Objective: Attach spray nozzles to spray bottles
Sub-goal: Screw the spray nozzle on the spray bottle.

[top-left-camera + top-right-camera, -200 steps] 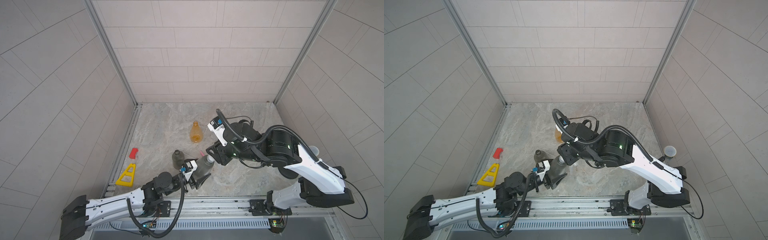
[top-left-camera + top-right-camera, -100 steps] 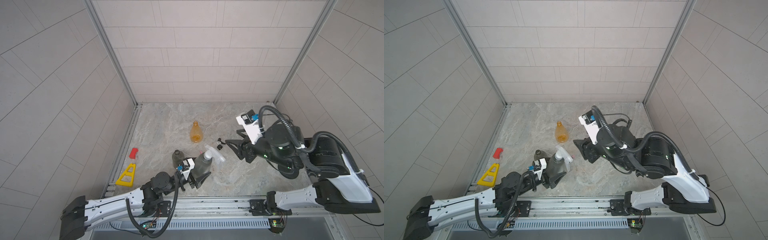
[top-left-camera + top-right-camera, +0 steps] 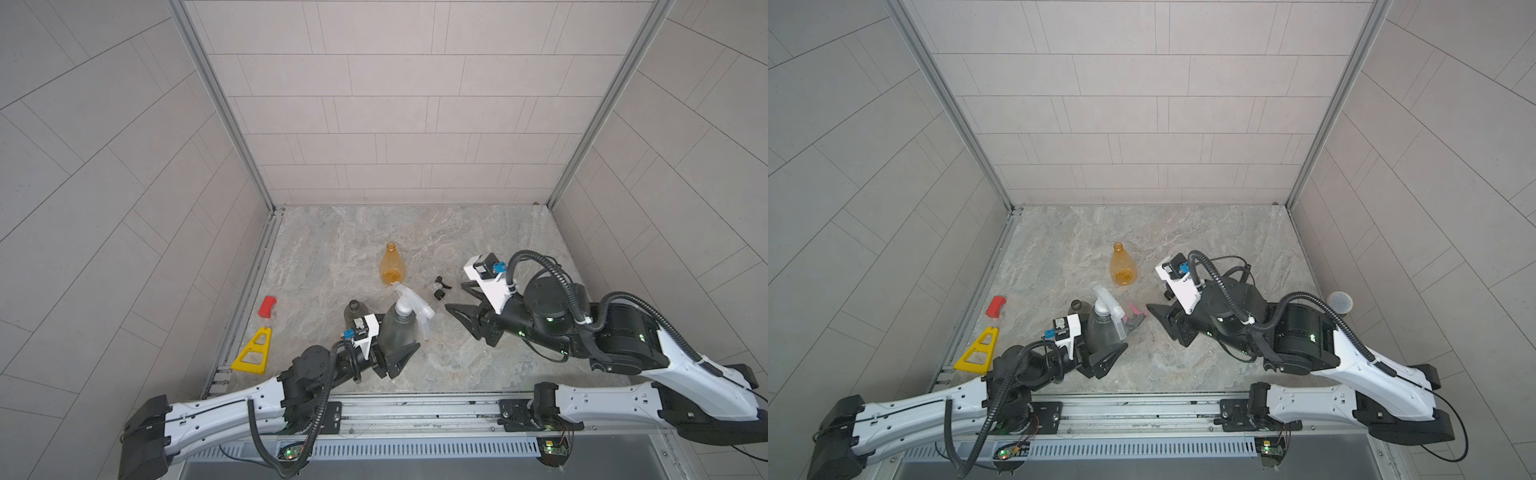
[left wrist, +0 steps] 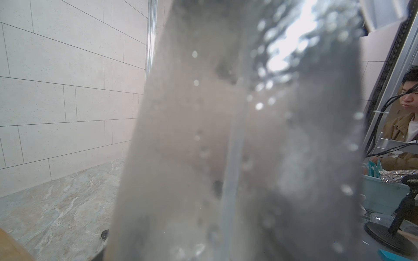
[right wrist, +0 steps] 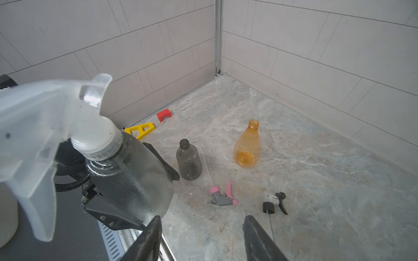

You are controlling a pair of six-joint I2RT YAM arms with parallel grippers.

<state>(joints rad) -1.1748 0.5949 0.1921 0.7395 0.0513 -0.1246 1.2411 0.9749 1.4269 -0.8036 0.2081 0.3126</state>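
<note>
My left fingers (image 3: 399, 358) pinch the capped grey bottle (image 3: 398, 330), with the white nozzle (image 3: 411, 303) seated on its neck. My right fingers (image 5: 149, 239) are spread and empty. Step in hand, as I judge it: fetching the next nozzle. The pink nozzle (image 5: 222, 197) lies nearest, the black nozzle (image 5: 274, 202) beside it. The open grey bottle (image 5: 188, 160) and orange bottle (image 5: 246, 146) stand beyond. Next I should lower over the pink nozzle and grip its head.

Left wrist view: capped grey bottle (image 4: 226, 135) filled most of the frame, badly out of focus, cut off at top and bottom. Right wrist view: white nozzle (image 5: 45, 126) ran off the left edge. Right gripper (image 5: 202, 217) showed only finger ends, the rest lost below the frame. In a top view, pink nozzle (image 3: 1134, 318) lay half hidden behind the white one. Black nozzle (image 3: 440, 289) was too small for detail. Open grey bottle (image 3: 354, 308): lower body hidden behind left arm's camera (image 3: 366, 329) in both top views.
</note>
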